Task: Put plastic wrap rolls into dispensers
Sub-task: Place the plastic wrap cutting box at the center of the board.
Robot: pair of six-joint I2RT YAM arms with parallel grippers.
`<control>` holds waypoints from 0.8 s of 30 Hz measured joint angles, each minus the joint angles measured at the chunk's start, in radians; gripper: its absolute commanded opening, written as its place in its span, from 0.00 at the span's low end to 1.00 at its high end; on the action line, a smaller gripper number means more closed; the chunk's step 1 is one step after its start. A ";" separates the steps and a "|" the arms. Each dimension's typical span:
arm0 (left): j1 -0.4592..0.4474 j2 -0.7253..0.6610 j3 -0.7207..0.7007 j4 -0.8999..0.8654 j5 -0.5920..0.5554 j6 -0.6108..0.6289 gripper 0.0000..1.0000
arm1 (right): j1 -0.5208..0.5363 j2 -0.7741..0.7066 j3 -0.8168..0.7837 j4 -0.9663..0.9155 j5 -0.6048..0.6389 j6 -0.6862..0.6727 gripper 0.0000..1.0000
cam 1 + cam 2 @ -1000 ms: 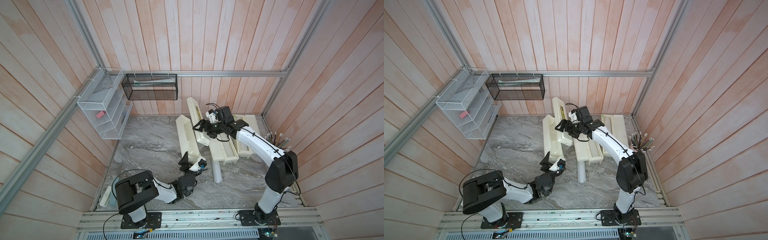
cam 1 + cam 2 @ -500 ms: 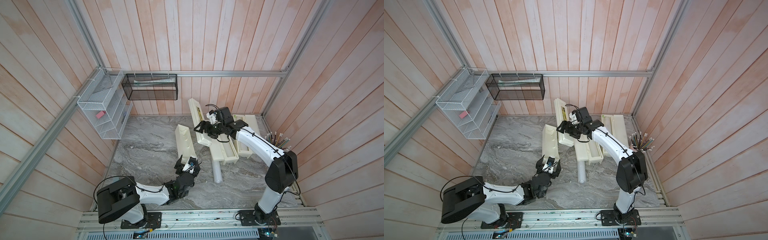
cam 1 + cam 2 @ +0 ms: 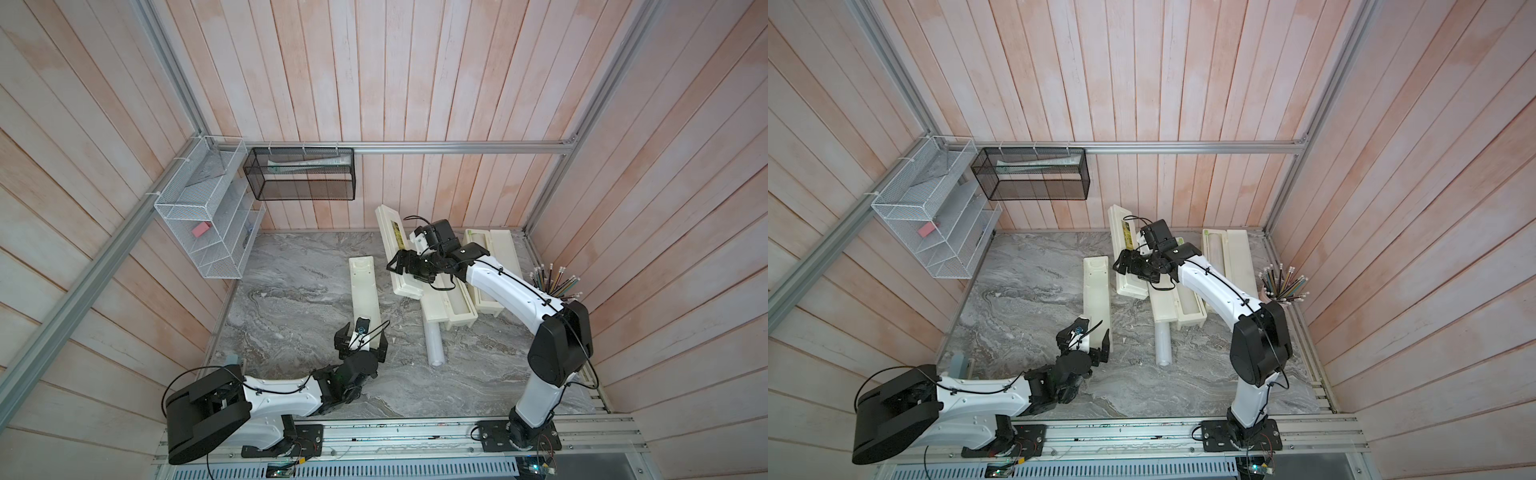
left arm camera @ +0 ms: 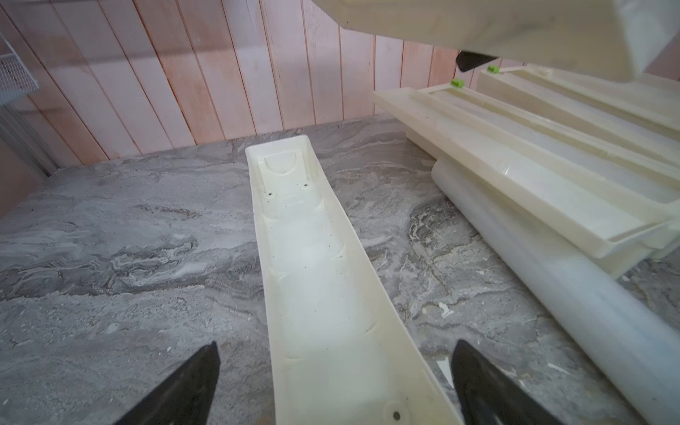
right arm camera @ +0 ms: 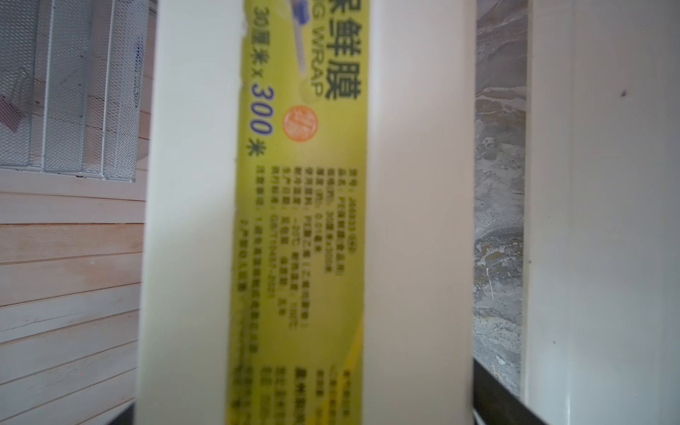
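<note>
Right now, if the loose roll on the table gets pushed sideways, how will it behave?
The roll is a smooth cylinder lying flat, so it would probably roll easily. Its far end lies under an open dispenser, which may check or pivot it. The film looks glossy, so a grip might slip.

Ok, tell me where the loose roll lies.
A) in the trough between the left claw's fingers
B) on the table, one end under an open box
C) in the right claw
B: the roll lies on the table, one end under the open box; the trough at the left claw is empty, and the right claw grips a labelled lid.
</note>
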 measured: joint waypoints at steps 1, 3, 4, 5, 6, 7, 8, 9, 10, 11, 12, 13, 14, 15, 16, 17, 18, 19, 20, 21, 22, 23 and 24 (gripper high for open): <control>0.000 -0.002 0.005 -0.035 0.001 -0.022 1.00 | 0.002 0.011 0.000 0.000 0.007 -0.002 0.84; 0.000 -0.005 0.019 -0.111 0.001 -0.069 1.00 | 0.006 0.035 0.000 -0.002 0.027 -0.006 0.84; 0.002 -0.011 0.028 -0.150 0.005 -0.094 1.00 | 0.009 0.049 0.000 -0.005 0.041 -0.007 0.84; 0.008 -0.022 0.036 -0.186 0.014 -0.116 1.00 | 0.013 0.062 0.000 -0.010 0.055 -0.009 0.84; 0.017 -0.034 0.043 -0.214 0.024 -0.134 1.00 | 0.016 0.074 0.001 -0.014 0.068 -0.012 0.84; 0.038 -0.050 0.052 -0.245 0.043 -0.154 0.99 | 0.020 0.087 0.003 -0.022 0.082 -0.015 0.84; 0.063 -0.067 0.060 -0.269 0.065 -0.169 0.98 | 0.024 0.098 0.006 -0.032 0.099 -0.021 0.84; 0.093 -0.086 0.067 -0.292 0.090 -0.180 0.97 | 0.028 0.109 0.009 -0.037 0.111 -0.024 0.84; 0.127 -0.105 0.074 -0.312 0.114 -0.190 0.95 | 0.032 0.119 0.009 -0.042 0.127 -0.028 0.84; 0.166 -0.124 0.083 -0.335 0.141 -0.200 0.93 | 0.036 0.126 0.010 -0.047 0.140 -0.030 0.85; 0.195 -0.136 0.091 -0.351 0.159 -0.204 0.91 | 0.039 0.132 0.013 -0.052 0.151 -0.032 0.85; 0.229 -0.147 0.102 -0.370 0.184 -0.209 0.91 | 0.042 0.141 0.018 -0.056 0.162 -0.034 0.85; 0.257 -0.153 0.113 -0.385 0.208 -0.212 0.90 | 0.045 0.149 0.024 -0.058 0.172 -0.036 0.85; 0.287 -0.155 0.126 -0.399 0.235 -0.213 0.89 | 0.049 0.161 0.034 -0.060 0.182 -0.037 0.85; 0.323 -0.154 0.142 -0.414 0.269 -0.216 0.89 | 0.052 0.175 0.046 -0.060 0.190 -0.037 0.85; 0.352 -0.150 0.155 -0.427 0.299 -0.220 0.88 | 0.055 0.188 0.056 -0.060 0.198 -0.037 0.85; 0.385 -0.143 0.171 -0.440 0.334 -0.223 0.87 | 0.060 0.203 0.068 -0.060 0.205 -0.038 0.86; 0.416 -0.133 0.188 -0.453 0.365 -0.227 0.85 | 0.063 0.218 0.081 -0.066 0.215 -0.039 0.86; 0.441 -0.122 0.202 -0.463 0.392 -0.228 0.84 | 0.067 0.230 0.092 -0.069 0.222 -0.040 0.86; 0.464 -0.110 0.216 -0.468 0.418 -0.230 0.83 | 0.072 0.246 0.105 -0.073 0.231 -0.040 0.86; 0.482 -0.096 0.228 -0.473 0.445 -0.230 0.82 | 0.077 0.259 0.114 -0.077 0.242 -0.041 0.86; 0.496 -0.083 0.238 -0.475 0.466 -0.230 0.82 | 0.081 0.270 0.121 -0.080 0.251 -0.041 0.86; 0.510 -0.065 0.249 -0.481 0.488 -0.230 0.82 | 0.085 0.280 0.128 -0.086 0.263 -0.042 0.86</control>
